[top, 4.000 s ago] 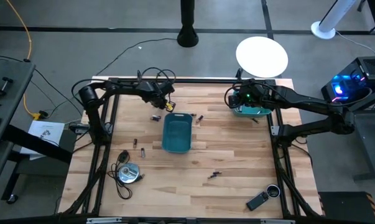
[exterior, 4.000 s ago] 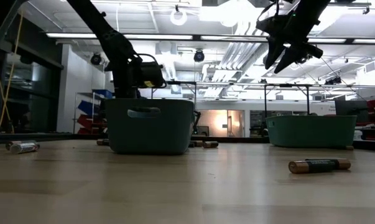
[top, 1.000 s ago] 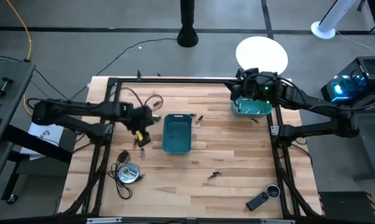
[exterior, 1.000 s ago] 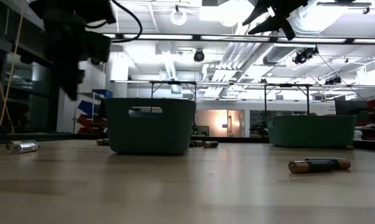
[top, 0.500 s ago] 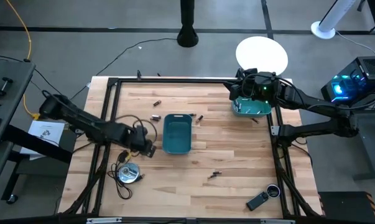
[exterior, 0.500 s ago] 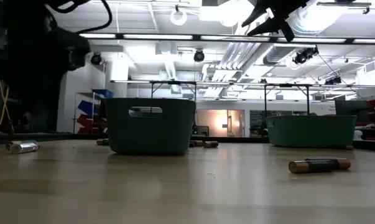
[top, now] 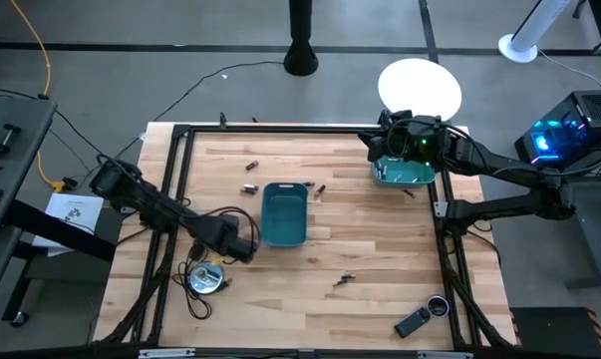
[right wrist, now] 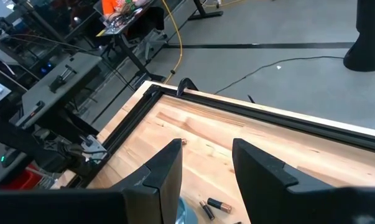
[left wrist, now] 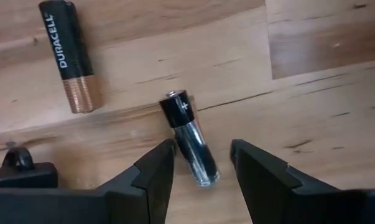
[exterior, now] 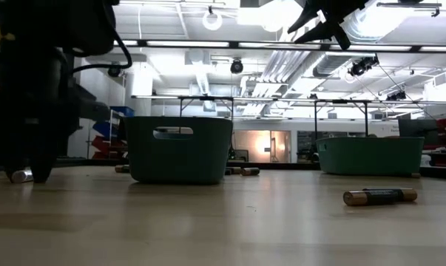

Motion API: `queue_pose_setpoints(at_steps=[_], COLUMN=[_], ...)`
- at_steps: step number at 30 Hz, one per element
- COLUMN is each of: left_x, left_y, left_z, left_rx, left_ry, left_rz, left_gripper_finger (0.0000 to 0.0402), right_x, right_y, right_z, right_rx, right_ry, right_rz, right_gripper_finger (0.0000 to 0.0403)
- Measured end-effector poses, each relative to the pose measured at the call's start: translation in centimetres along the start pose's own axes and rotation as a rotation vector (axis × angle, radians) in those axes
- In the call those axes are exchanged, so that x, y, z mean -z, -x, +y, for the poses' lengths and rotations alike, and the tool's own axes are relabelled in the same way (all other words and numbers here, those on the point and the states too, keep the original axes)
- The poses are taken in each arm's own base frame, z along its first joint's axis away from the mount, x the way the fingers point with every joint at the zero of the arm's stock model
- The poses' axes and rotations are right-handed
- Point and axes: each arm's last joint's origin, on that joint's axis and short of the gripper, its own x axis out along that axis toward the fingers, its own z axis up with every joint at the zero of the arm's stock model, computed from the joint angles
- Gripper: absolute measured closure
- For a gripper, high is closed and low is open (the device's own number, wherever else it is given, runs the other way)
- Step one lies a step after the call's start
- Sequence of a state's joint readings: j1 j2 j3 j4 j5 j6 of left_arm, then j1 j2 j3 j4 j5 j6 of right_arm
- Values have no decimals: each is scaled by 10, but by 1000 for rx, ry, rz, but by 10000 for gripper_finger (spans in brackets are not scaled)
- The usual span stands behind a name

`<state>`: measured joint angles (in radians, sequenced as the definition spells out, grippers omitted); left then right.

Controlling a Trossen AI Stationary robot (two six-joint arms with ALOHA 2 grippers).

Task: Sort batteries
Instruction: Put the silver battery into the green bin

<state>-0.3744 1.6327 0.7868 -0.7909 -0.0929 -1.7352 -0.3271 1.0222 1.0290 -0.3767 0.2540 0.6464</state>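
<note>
The left gripper point(left wrist: 199, 165) hangs open over a small dark battery point(left wrist: 189, 137) on the table left of the centre bin point(top: 283, 213), its long axis running between the fingers. The right gripper point(right wrist: 206, 171), open, waits above the far-right bin point(top: 402, 176).

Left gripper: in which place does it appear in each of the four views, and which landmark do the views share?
High view: left gripper low over the table, left of the middle bin.
Low view: far left, fingers down at the table, left of that bin.
Left wrist view: bottom edge, open astride a dark battery.
Right wrist view: not in it.
Landmark: the middle bin, in the high and low views.
</note>
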Motion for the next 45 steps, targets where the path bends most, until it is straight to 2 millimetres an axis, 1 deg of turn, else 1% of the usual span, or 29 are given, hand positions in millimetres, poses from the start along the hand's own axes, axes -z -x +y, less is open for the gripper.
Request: queue_pose_setpoints(at_steps=[2,4,6,7,8,9,12,14,16,19,20,23,25,27,30,33,34,35,37,40,42,45], left_x=[-1,-4,-6,-8,-9,-10,-18,-21,-24,-33,-36,-48,-58,-68,-86,-102,-106,-110,-115,-119,-118,-116], left_y=[-5,-7,-5,-3,1,6,23,39,52,75,82,100,110,120,138,158,164,169,177,185,193,204], left_z=[-2,-4,-4,-4,-3,-2,8,17,30,43,47,54,56,53,45,36,35,33,32,35,39,48], left_rx=[-27,-26,-4,13,34,58,95,128,131,248,290,418,485,561,697,881,945,1001,1090,1152,1179,1204], left_ry=[6,-4,-22,-32,-41,-48,-40,-36,-60,-71,-76,-102,-125,-166,-248,-279,-288,-300,-323,-361,-392,-430], left_rz=[4,8,17,12,0,-16,-134,-159,-174,-255,-280,-356,-434,-524,-671,-787,-814,-839,-872,-876,-883,-919], left_gripper_finger=[246,264,300,325,351,368,371,370,370,370,370,370,370,370,370,370,370,370,370,370,370,370], right_x=[0,1,1,1,2,2,2,3,4,8,11,24,32,39,45,51,55,58,68,83,93,103], right_y=[0,0,0,0,0,0,0,0,0,1,1,3,2,-1,-16,-41,-51,-60,-80,-103,-113,-124], right_z=[0,0,-1,-1,-1,-1,-2,-1,0,-3,-7,-24,-35,-47,-61,-73,-76,-80,-88,-96,-99,-97], right_rx=[1,4,7,10,12,14,8,-14,-36,-9,35,273,432,593,755,829,846,855,860,863,867,842], right_ry=[1,2,5,10,17,25,33,34,37,31,4,-76,-82,-71,-84,-59,-49,-41,-46,-43,-52,-80], right_rz=[3,6,10,14,17,20,30,46,63,115,142,222,268,318,384,448,480,515,593,684,722,745], right_gripper_finger=[267,267,267,267,267,267,267,267,267,267,267,272,282,297,331,380,391,396,392,400,400,402])
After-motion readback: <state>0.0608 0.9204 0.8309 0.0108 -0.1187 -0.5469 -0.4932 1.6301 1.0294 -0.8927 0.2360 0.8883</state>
